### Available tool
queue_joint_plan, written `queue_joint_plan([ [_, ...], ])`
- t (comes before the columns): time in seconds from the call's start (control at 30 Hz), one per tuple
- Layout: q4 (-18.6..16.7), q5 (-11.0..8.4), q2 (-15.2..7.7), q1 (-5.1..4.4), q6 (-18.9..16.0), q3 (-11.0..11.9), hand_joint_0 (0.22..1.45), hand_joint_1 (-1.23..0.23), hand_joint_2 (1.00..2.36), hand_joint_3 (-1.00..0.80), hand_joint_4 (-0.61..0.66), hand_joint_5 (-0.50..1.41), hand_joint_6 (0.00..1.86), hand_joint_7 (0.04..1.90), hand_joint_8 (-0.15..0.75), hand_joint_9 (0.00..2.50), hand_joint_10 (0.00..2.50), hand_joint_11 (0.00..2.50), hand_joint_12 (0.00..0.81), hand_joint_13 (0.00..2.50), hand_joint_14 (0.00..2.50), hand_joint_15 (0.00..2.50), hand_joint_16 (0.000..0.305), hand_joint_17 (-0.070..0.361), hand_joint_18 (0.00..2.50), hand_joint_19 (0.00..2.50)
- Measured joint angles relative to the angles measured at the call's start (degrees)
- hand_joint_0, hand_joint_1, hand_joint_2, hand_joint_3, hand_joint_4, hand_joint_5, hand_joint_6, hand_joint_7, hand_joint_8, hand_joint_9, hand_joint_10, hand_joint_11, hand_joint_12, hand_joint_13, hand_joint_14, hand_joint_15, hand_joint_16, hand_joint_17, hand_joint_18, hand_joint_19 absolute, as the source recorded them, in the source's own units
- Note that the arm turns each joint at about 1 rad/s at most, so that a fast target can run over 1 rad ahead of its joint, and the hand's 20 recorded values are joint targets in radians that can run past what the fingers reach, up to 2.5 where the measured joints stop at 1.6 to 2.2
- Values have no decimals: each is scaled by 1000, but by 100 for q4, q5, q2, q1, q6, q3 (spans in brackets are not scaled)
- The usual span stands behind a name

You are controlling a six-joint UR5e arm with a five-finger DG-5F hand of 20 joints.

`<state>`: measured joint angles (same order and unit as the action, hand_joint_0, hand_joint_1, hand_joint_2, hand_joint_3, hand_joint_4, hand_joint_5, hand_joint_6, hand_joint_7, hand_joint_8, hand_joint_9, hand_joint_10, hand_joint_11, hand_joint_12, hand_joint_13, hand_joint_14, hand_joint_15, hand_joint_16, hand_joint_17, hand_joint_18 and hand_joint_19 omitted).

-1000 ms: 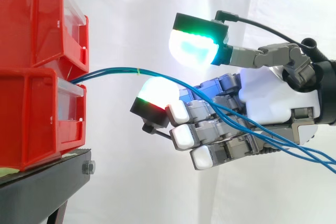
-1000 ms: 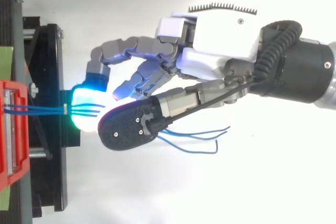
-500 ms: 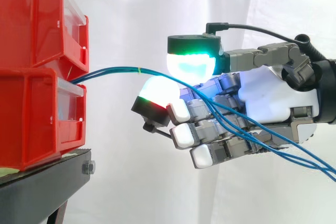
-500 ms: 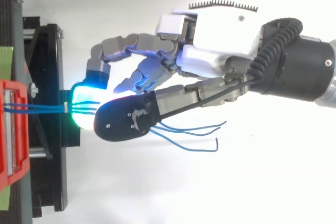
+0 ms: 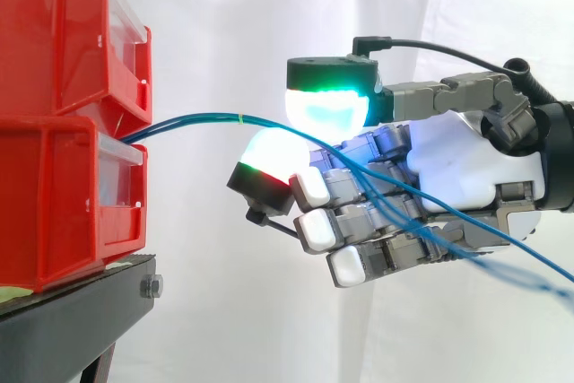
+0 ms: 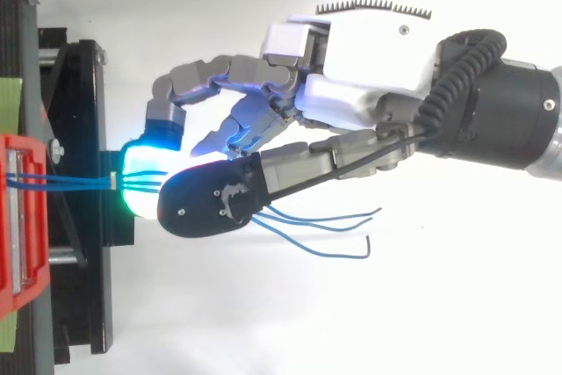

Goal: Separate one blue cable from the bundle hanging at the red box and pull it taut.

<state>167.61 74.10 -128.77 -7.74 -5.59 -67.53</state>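
Blue cables (image 5: 193, 119) run from the red box (image 5: 63, 168) at left across mid-frame into the hand (image 5: 466, 168), which looks pinched on them between its glowing pads (image 5: 325, 109). Seems like the grasp step; next it needs one strand singled out, then pulled rightward

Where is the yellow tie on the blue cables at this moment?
In the side view the yellow tie sits on the cables, between the red bins at left and the hand at right.
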Motion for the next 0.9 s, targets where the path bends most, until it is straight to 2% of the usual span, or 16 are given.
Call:
queue_joint_plan([
  [0.07,0,0,0,-4,-1,1,736,-767,1019,-128,175,-193,748,1140,283,830,19,677,301,908,16,471,32,73,806,546],
  [0.1,0,0,0,-5,-2,0,752,-781,1016,-229,173,-200,766,1133,278,821,17,702,304,904,16,469,33,74,808,545],
  [0.2,0,0,0,-6,-1,-1,735,-838,1008,-405,184,-217,807,1129,274,791,19,708,303,892,19,466,34,76,829,514],
  [0.27,0,0,1,-7,-1,0,679,-814,1000,-500,189,-221,822,1112,272,785,19,713,303,890,18,471,34,77,832,522],
  [0.37,2,-1,1,-8,-2,-1,608,-747,1000,-500,199,-214,831,1114,279,803,17,719,301,890,17,483,34,77,830,532],
  [0.43,2,0,0,-8,-2,-1,571,-625,1000,-500,204,-200,829,1143,291,816,19,728,306,897,19,489,35,79,833,536],
  [0.47,1,0,-1,-8,-2,0,589,-535,1000,-500,200,-194,835,1158,290,857,19,730,307,905,17,486,35,78,828,547],
  [0.53,1,-1,0,-10,-3,0,626,-510,1000,-500,184,-192,840,1191,292,859,21,741,306,911,19,485,34,78,841,549],
  [0.57,1,-1,1,-12,-3,0,629,-516,1000,-500,177,-193,845,1199,291,860,20,750,305,913,19,495,35,78,846,559],
  [0.7,1,-1,0,-15,-3,0,623,-630,1018,-268,82,-205,888,1272,301,855,20,800,312,914,18,508,35,80,849,561],
  [0.8,1,-1,-1,-16,-2,0,642,-721,1021,-210,54,-215,899,1277,302,832,20,804,312,909,18,509,36,81,848,561],
  [0.9,0,-1,-2,-17,1,1,661,-795,1019,-226,41,-218,896,1328,301,831,20,810,317,902,19,507,36,82,849,562],
])
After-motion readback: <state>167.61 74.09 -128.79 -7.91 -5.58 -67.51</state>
